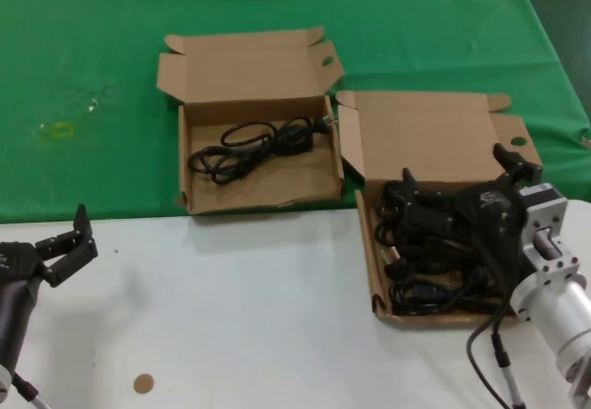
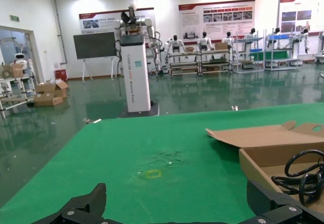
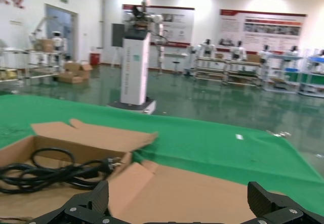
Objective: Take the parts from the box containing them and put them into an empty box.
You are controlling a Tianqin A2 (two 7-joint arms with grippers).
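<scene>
A heap of black coiled power cords (image 1: 434,261) fills the right cardboard box (image 1: 369,252), whose lid (image 1: 434,137) stands open behind it. My right gripper (image 1: 462,174) hovers over this heap, open and empty; its wrist view (image 3: 177,204) shows only the brown lid (image 3: 202,193) between the fingers. The left cardboard box (image 1: 263,201) holds one black cord (image 1: 259,146), also seen in the right wrist view (image 3: 55,173) and the left wrist view (image 2: 304,176). My left gripper (image 1: 78,243) is open and empty at the table's front left, apart from both boxes.
The right box lies across the edge between the green cloth (image 1: 102,58) and the white table top (image 1: 231,317). A small brown disc (image 1: 142,383) lies on the white top near my left arm. A yellow mark (image 1: 60,130) is on the cloth.
</scene>
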